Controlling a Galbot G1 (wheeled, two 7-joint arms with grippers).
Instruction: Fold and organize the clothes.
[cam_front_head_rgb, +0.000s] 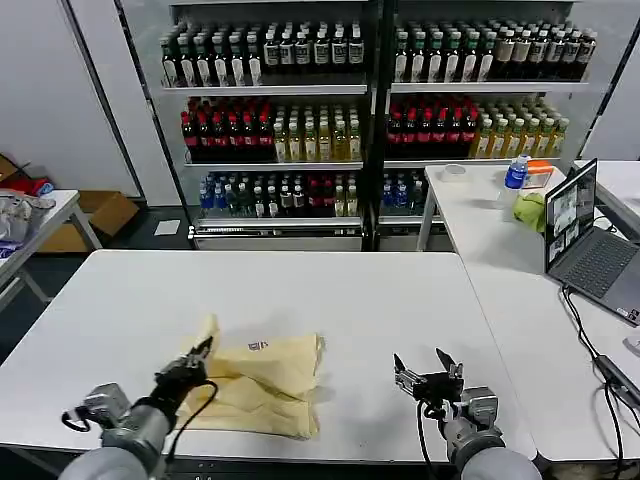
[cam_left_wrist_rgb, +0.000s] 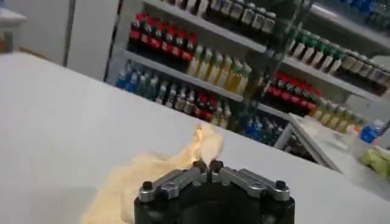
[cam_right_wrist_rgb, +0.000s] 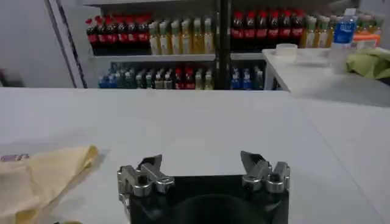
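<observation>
The clothes are one pale cream-yellow T-shirt (cam_front_head_rgb: 268, 382), partly folded and lying on the near part of the white table (cam_front_head_rgb: 380, 290), with a small label facing up. My left gripper (cam_front_head_rgb: 203, 350) is shut on the shirt's left edge and holds a peak of fabric raised off the table. In the left wrist view the fingertips (cam_left_wrist_rgb: 207, 165) meet on that raised fabric, and the shirt (cam_left_wrist_rgb: 137, 176) trails down behind them. My right gripper (cam_front_head_rgb: 424, 366) hovers open above bare table to the right of the shirt. The right wrist view shows this gripper (cam_right_wrist_rgb: 201, 163) with jaws wide apart and the shirt (cam_right_wrist_rgb: 42, 173) off to one side.
A second white table (cam_front_head_rgb: 500, 240) adjoins on the right, carrying an open laptop (cam_front_head_rgb: 585, 235), a green cloth (cam_front_head_rgb: 530, 208) and a water bottle (cam_front_head_rgb: 516, 172). Shelves of drink bottles (cam_front_head_rgb: 300, 130) stand behind. Bare table lies beyond and to the right of the shirt.
</observation>
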